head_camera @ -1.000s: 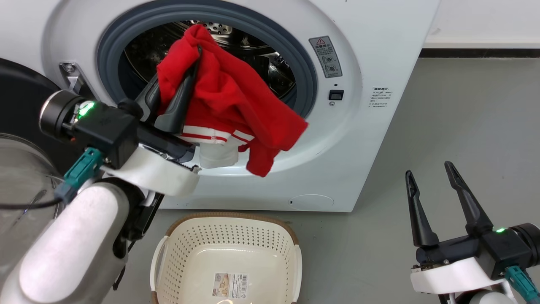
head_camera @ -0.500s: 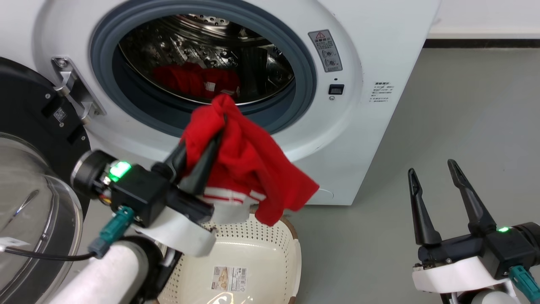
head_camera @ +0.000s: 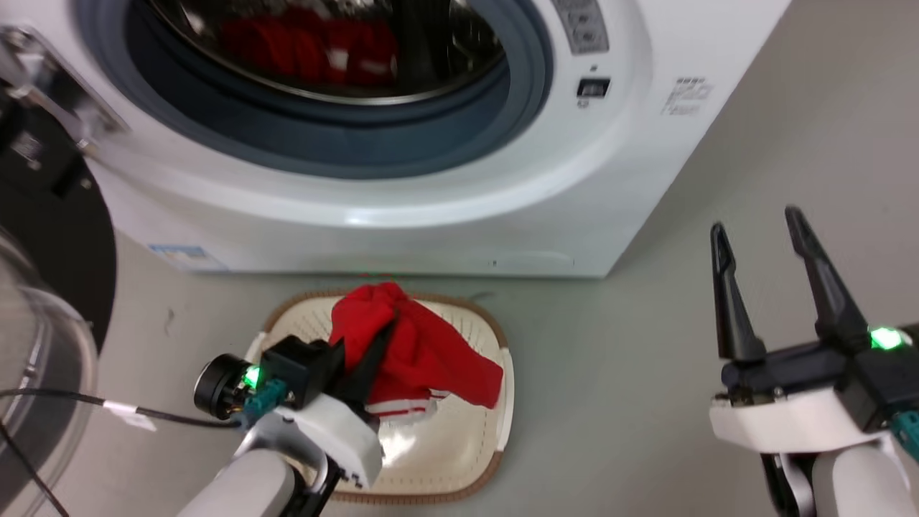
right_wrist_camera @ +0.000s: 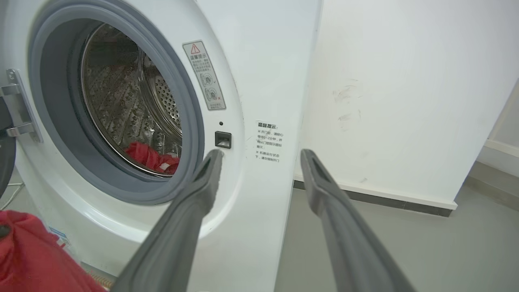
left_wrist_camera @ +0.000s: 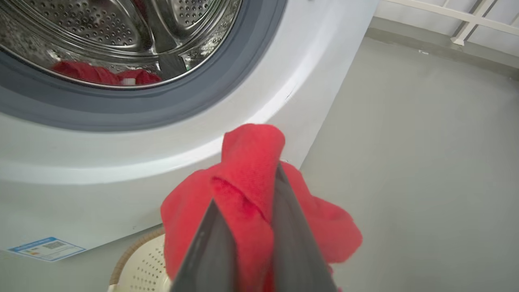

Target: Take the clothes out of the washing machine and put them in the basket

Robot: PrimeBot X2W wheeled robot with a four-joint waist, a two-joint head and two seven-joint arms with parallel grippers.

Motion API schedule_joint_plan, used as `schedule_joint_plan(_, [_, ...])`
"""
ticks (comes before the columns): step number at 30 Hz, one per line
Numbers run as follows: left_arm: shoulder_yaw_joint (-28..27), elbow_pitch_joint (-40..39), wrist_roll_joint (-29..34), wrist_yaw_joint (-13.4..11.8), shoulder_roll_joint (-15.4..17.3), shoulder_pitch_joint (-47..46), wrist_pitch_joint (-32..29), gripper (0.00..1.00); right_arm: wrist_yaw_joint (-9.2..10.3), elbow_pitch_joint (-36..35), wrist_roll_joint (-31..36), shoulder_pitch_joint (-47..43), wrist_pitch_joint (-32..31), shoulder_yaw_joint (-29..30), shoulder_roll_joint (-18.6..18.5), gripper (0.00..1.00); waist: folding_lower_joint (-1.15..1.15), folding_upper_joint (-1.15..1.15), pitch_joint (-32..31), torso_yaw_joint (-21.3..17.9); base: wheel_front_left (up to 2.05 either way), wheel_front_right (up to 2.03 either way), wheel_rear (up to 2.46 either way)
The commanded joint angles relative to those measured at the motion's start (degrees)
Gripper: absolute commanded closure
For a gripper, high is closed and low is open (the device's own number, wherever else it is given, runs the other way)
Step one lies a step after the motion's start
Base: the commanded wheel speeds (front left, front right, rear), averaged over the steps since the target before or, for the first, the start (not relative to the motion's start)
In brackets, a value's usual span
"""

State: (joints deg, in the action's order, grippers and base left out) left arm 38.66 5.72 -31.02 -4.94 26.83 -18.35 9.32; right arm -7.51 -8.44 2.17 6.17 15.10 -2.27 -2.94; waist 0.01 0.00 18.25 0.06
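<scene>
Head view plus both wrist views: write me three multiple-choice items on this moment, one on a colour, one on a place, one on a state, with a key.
1. What colour is the cloth lying in the washing machine drum?
A. blue
B. red
C. green

2. Where is the garment that the left gripper holds?
A. inside the drum
B. on top of the washing machine
C. over the basket

3. How is the right gripper?
A. open, holding nothing
B. shut on the garment
C. shut, holding nothing

Key:
1 B: red fabric shows low in the drum in both wrist views.
2 C: the head view shows it hanging above the basket's floor.
3 A: its fingers stand apart with nothing between them.
</scene>
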Motion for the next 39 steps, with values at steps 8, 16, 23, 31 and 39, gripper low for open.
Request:
schedule_joint_plan(8, [0.7,22.6,-0.9,5.9,-6.8,-10.6,3.3,1.0,0.05,-1.9,0.0,7.1,0.1,0.6,0.1,0.0,-0.01,0.0,16.0,-2.4,0.0,0.0,0.0])
schedule_joint_plan(16, [2.4,44.8,0.4,9.8,-12.0,-22.7,4.1,1.0,0.04,-3.5,-0.9,11.9,0.1,1.5,0.1,0.0,-0.01,0.0,26.5,-4.2,0.0,0.0,0.0])
schedule_joint_plan(23, [4.4,57.1,1.3,11.3,-14.9,-29.8,3.5,1.0,0.04,-4.7,-1.4,14.5,0.1,2.5,0.1,0.0,-0.01,0.0,32.0,-5.1,0.0,0.0,0.0])
schedule_joint_plan(31, [6.0,66.2,1.3,11.3,-17.7,-34.3,-1.7,1.0,0.04,-5.5,-1.9,15.8,0.1,3.3,0.1,0.0,-0.01,0.0,35.9,-5.5,0.0,0.0,0.0])
schedule_joint_plan(39, [6.8,67.7,0.8,11.3,-18.8,-32.4,-4.5,0.0,0.04,-4.3,-2.1,16.3,0.1,2.7,0.1,0.0,-0.01,0.0,33.4,-5.2,0.0,0.0,0.0])
